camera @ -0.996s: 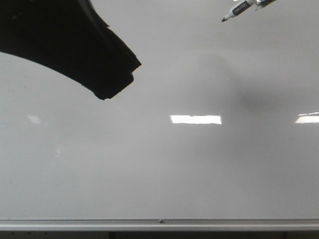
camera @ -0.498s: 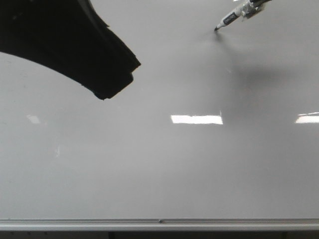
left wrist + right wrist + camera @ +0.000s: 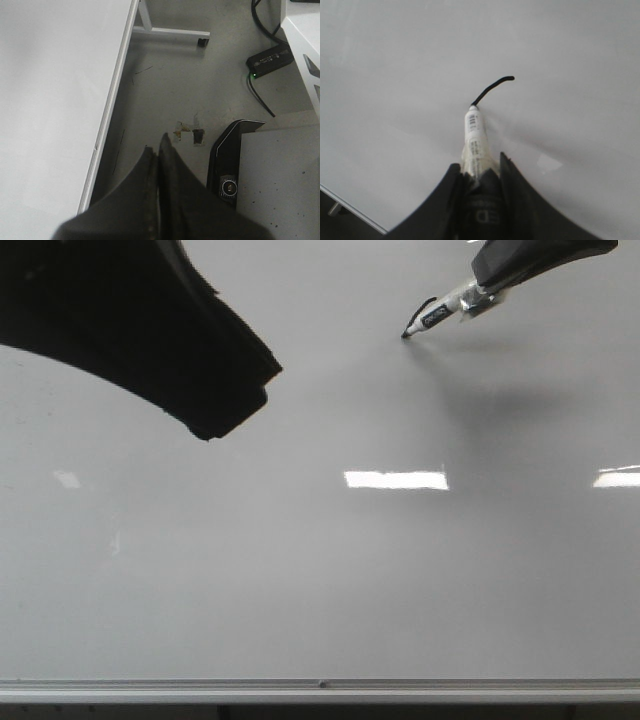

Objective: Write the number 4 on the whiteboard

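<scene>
The right hand [image 3: 479, 175] is closed on a marker [image 3: 474, 135], the barrel wedged between its two fingers with only the white front part and the tip sticking out. That grip keeps the pen stiff, so pressure on the tip should not push it sideways. The marker leans at a shallow slant to the whiteboard [image 3: 330, 580], which lets the tip drag cleanly instead of stubbing.

The number 4 [image 3: 492, 90] is barely begun. In the right wrist view, one short black stroke runs from the marker's tip, curving and hooking at its far end. In the front view the marker [image 3: 440, 313] has its tip touching the board near the upper right, with a thin dark line just beside the tip; no crossbar or long upright is visible yet. My guess is that this is the opening slanted stroke, so most of the figure is still to come.

The left hand [image 3: 159, 155] has its fingers pressed together and holds nothing. It hangs past the board's metal edge, over the floor [image 3: 200, 90], probably parked there so it stays clear of the writing area. In the front view a dark part of the left arm [image 3: 130, 330] crosses the upper left, well apart from the marker.

The board lies flat, with bright ceiling lights mirrored on its glossy face.
</scene>
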